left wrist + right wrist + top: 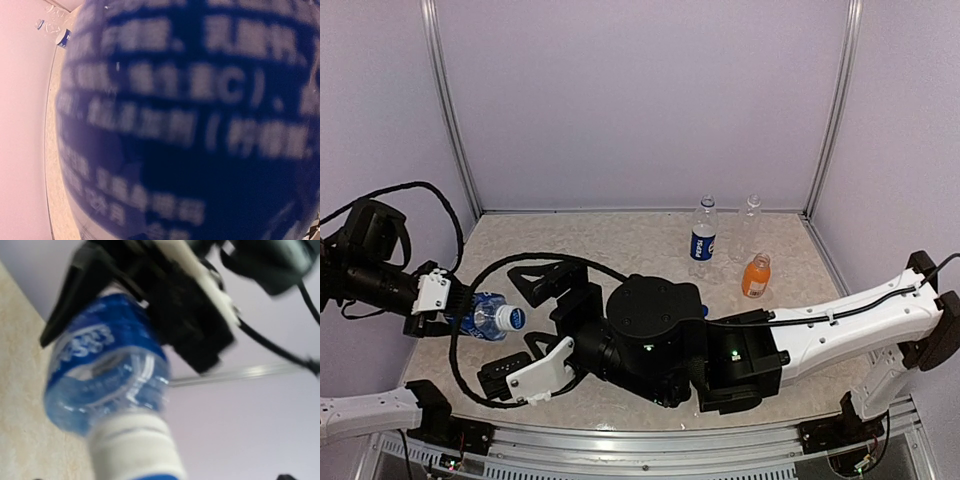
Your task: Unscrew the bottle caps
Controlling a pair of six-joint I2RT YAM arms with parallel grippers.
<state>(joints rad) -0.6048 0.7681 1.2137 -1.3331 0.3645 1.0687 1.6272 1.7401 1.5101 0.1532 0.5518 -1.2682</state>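
My left gripper (pixel 448 306) is shut on a clear bottle with a dark blue label (pixel 482 318) and holds it on its side above the table's left edge. The bottle's white cap with a blue end (pixel 511 318) points right. The label (pixel 190 125) fills the left wrist view. My right gripper (pixel 508 325) is open, its black fingers (pixel 535 283) spread above and below the cap without touching it. In the right wrist view the bottle (pixel 105 375) is close, with its white cap (pixel 155 477) at the bottom edge; my left gripper's fingers are in view at the top.
Three bottles stand at the back right: a blue-labelled one (pixel 702 233), a small clear one (pixel 752 216) and a short orange one (pixel 756 277) with an orange cap. My right arm (pixel 650 340) lies across the middle of the table. A black cable (pixel 470 375) loops near the front left.
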